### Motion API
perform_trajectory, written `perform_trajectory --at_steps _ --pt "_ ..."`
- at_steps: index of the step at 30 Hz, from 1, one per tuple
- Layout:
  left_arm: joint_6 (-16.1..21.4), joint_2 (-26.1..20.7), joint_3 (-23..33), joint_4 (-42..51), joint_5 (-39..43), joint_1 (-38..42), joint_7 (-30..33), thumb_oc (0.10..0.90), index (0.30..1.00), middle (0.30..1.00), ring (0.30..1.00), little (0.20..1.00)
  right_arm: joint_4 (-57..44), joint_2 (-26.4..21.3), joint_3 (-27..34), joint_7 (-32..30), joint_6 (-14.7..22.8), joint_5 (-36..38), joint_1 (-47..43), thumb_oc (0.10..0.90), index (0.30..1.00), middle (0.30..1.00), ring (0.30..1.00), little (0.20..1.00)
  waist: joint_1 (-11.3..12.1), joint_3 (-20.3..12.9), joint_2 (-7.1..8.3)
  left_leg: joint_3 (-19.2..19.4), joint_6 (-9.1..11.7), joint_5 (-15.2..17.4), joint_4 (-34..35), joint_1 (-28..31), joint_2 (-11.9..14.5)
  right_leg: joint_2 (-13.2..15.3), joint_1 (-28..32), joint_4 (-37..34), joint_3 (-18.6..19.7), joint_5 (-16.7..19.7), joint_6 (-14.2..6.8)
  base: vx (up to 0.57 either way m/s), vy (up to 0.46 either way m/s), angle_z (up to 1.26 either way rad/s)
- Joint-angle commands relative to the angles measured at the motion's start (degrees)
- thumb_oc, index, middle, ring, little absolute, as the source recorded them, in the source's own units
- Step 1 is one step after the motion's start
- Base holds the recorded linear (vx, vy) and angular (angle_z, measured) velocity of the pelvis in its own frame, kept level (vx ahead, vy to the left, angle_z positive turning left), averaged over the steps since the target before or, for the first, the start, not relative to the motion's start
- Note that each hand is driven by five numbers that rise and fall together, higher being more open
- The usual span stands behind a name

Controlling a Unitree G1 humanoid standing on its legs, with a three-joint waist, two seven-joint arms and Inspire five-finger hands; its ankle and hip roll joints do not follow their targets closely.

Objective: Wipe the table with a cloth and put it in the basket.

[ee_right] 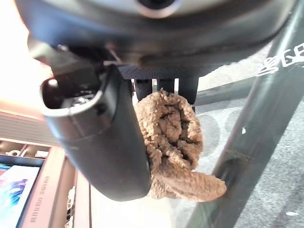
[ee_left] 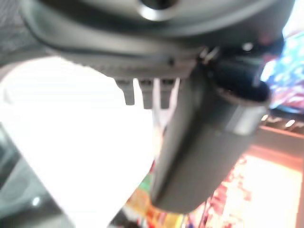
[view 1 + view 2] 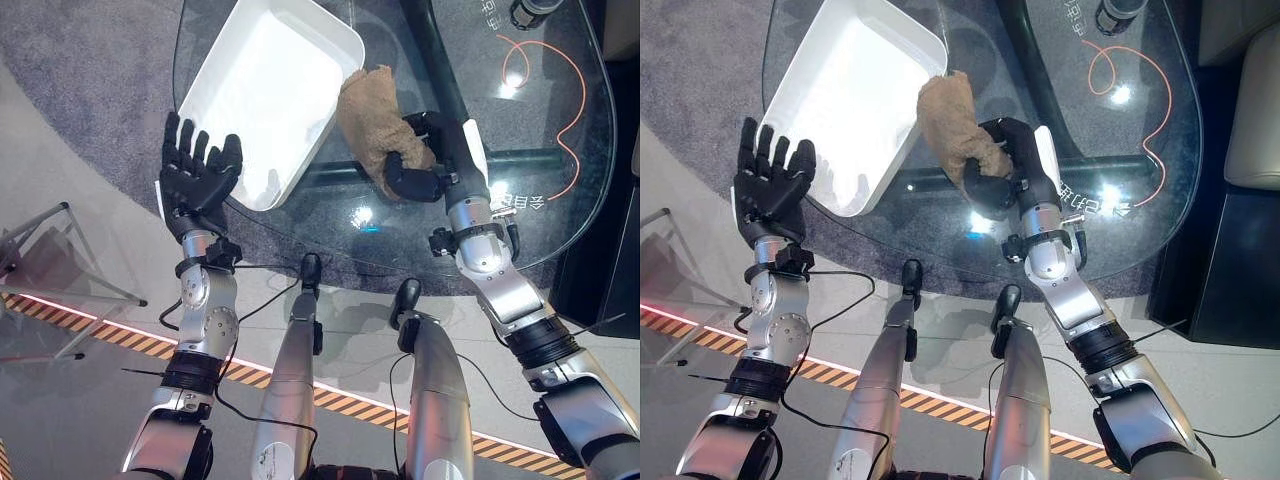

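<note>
The setting looked like a showroom or exhibition hall. A rounded glass table (image 3: 560, 150) stood on grey carpet (image 3: 90, 60); beside the table ran yellow-and-black hazard tape (image 3: 120, 335) on a polished floor, and bright display screens (image 1: 14, 190) glowed in the background.

The glass table (image 3: 560, 190) is see-through, so the grey carpet (image 3: 90, 60) and a dark bar show under it. A white tray (image 3: 265, 85) sits on the glass near the edge. A thin orange cord (image 3: 570, 110) curls on it, and a dark round thing (image 3: 530, 12) stands at the far side.
</note>
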State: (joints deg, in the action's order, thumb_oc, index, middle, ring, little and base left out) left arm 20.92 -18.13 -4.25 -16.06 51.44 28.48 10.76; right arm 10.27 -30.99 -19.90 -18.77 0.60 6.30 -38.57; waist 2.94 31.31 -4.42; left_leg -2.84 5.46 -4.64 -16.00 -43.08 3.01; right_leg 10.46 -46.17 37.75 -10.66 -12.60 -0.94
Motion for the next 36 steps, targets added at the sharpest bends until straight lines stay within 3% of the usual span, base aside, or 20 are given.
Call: perform_trajectory --at_steps 1,10,18,23,36 --pt "0.71 -2.45 0.93 8.21 4.67 0.12 -6.88 0.800 0.900 0.900 0.900 0.900 -14.34 1.39 4.41 0.93 11.84 -1.71 -4.58 0.100 0.300 0.300 0.300 0.200 -0.76 -1.52 1.54 4.44 -3.87 6.73 -7.42 2.19 -4.07 -3.49 3.49 -8.43 0.91 8.03 -2.45 0.00 0.000 0.00" --pt "-7.39 -2.51 -0.96 9.11 16.79 -0.89 -16.18 0.800 0.900 0.900 0.900 0.900 -18.66 1.09 3.24 4.51 12.87 -0.24 -4.45 0.100 0.300 0.300 0.300 0.200 -1.38 -1.52 1.48 4.97 -3.83 6.61 -6.99 2.63 -3.89 -3.75 3.87 -9.10 1.20 8.44 -2.60 0.00 0.000 0.00" --pt "-12.81 -2.73 -2.89 10.01 22.94 -0.37 -22.54 0.800 0.900 0.900 0.900 0.900 -20.32 0.45 1.22 7.67 12.97 1.97 -5.42 0.100 0.300 0.300 0.300 0.200 -1.57 -1.52 1.53 5.26 -3.69 6.57 -6.79 3.05 -3.74 -3.59 4.39 -9.65 1.14 8.67 -2.76 0.00 0.000 0.00" --pt "-15.13 -2.70 -3.81 10.66 24.97 -0.01 -24.50 0.800 0.900 0.900 0.900 0.900 -21.06 0.29 -0.67 9.78 11.90 3.06 -6.10 0.100 0.300 0.300 0.300 0.200 -1.54 -1.52 1.58 5.27 -3.71 6.52 -6.64 3.16 -3.74 -3.59 4.55 -9.95 1.14 8.76 -2.72 0.00 0.000 0.00" --pt "-16.67 -2.51 -5.41 11.60 26.58 1.12 -27.36 0.800 0.900 0.900 0.900 0.900 -20.87 -0.22 -4.72 14.17 8.78 3.98 -7.33 0.100 0.300 0.300 0.300 0.200 -1.44 -1.52 1.71 5.10 -3.66 6.25 -6.13 3.21 -4.02 -3.71 4.59 -10.54 1.03 8.98 -2.72 0.00 0.000 0.00"
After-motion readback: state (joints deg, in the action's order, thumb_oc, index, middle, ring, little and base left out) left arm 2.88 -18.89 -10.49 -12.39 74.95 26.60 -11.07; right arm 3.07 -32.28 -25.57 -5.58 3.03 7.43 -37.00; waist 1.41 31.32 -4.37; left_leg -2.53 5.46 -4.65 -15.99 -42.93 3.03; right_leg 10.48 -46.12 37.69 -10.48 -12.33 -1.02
